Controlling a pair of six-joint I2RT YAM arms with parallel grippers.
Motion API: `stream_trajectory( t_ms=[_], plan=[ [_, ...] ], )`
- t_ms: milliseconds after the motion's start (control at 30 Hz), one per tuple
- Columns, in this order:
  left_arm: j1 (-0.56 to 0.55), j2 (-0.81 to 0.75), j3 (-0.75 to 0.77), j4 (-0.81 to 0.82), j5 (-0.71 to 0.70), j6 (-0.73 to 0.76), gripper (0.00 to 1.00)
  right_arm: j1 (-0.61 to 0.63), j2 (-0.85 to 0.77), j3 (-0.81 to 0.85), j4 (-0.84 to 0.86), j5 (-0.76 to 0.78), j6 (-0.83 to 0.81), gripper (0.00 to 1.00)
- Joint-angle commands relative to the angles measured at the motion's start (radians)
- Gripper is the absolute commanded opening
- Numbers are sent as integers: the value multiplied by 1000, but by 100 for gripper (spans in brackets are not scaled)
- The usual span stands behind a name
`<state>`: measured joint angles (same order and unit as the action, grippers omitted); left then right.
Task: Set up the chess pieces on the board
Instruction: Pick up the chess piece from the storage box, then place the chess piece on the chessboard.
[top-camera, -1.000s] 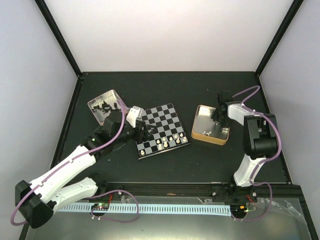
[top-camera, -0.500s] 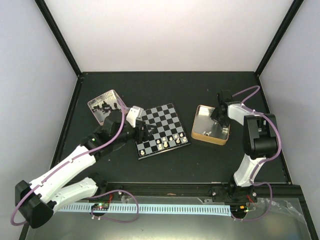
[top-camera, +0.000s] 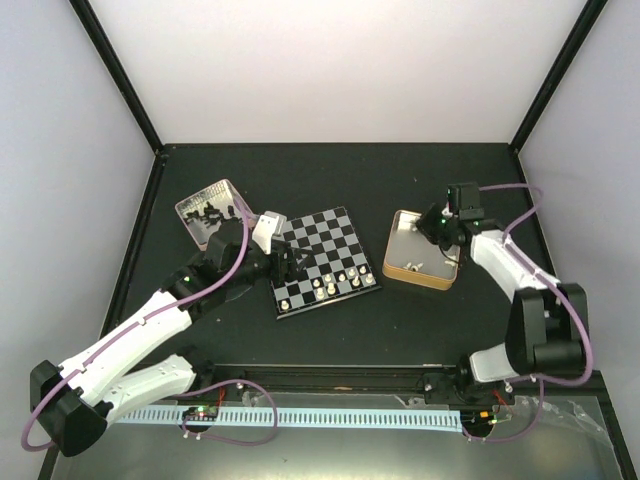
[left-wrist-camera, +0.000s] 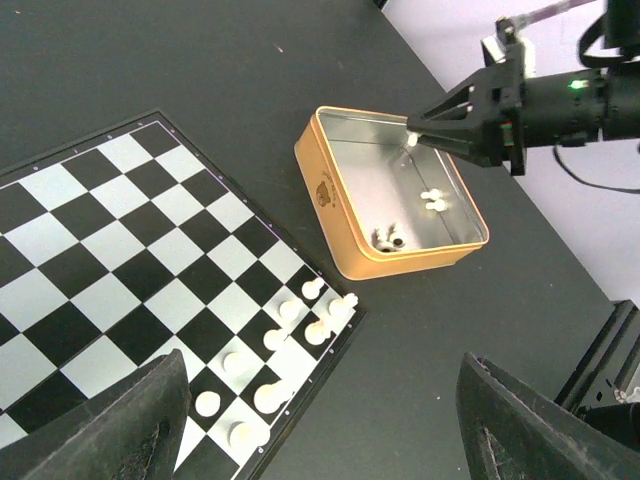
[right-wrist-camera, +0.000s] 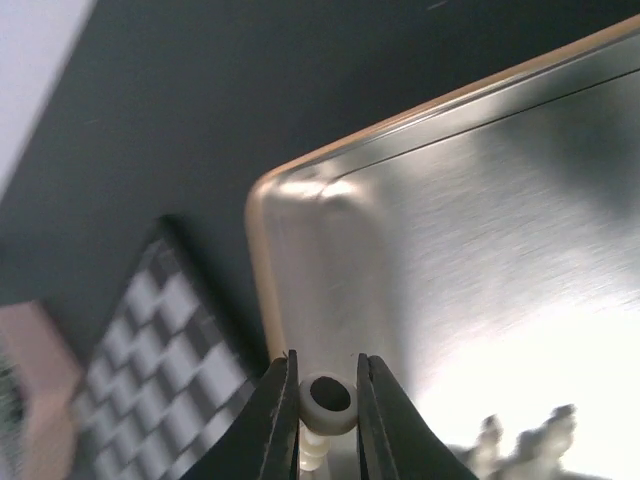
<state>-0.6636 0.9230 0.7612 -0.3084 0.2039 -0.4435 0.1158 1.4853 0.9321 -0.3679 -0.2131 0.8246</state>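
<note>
Carrying everything in the scene, the dark worktop (top-camera: 330, 180) is lying under both arms. The board (top-camera: 330, 232) is sitting near its middle, turned a little, with its black and silvery checks showing. The tan box (top-camera: 420, 279) is standing just to the right of the board, apart from it, and the pinkish tray (top-camera: 186, 204) is resting beyond the board's left corner.

The left gripper (top-camera: 288, 262) is hanging over the left side of the board with its fingers spread wide, and it is holding nothing. The right gripper (left-wrist-camera: 412, 133) is hovering over the far part of the tan box with its fingers brought close together, and it is pinching one cream-white piece (right-wrist-camera: 328, 398) between them, clear of the box floor.

Several white chess pieces (left-wrist-camera: 280, 340) are standing on the board in the two rows at its near edge, gathered toward the right corner. A few more small white pieces (left-wrist-camera: 433, 200) are lying inside the tan box. The black chess pieces (top-camera: 208, 212) are lying together in the pinkish tray; how many there are I cannot tell.
</note>
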Motion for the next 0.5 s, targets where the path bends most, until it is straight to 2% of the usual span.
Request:
stream_trajectory(
  t_ms=[0,200,367,467],
  plan=[
    [-6,-1,37,19,-18,-10,75,75,-116,-67,130,-185,199,9],
    [-8,-3,27,44,-14,-13,74,254,-194,-141,298,-279,454,9],
    [-8,-4,-5,69,-16,-49,71,422,-211,-157,380,-225,637,9],
    [-10,3,-24,106,-14,-74,67,481,-192,-132,389,-203,684,9]
  ],
)
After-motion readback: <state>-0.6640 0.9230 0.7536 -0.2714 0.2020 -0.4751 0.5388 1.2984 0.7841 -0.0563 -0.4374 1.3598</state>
